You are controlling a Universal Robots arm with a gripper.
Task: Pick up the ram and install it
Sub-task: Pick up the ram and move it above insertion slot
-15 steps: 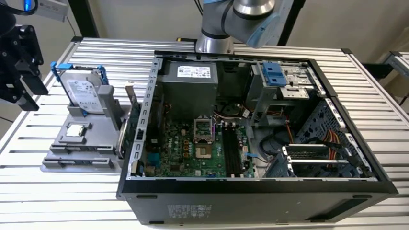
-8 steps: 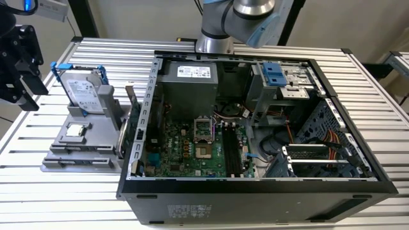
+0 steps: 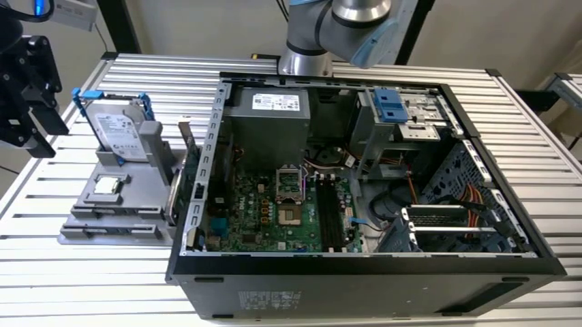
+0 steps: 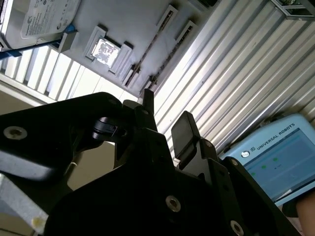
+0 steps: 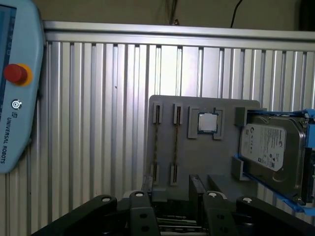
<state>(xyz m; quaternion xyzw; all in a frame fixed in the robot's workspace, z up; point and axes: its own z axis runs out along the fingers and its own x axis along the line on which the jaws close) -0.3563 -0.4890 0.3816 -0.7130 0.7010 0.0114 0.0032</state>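
Two thin ram sticks stand edge-on in side-by-side slots of a grey holder tray, beside a small silver CPU chip. The same sticks appear in the second wrist view. My black gripper hovers off the tray's edge near the sticks' ends, open, with nothing between its fingers. In the exterior view the gripper hangs at the far left, away from the open computer case. Dark memory slots lie on the motherboard inside the case.
A hard drive in a blue frame stands on the tray, with a green expansion card against the case wall. A light-blue teach pendant is held up by a person at the edge of the ribbed aluminium table. The arm's base rises behind the case.
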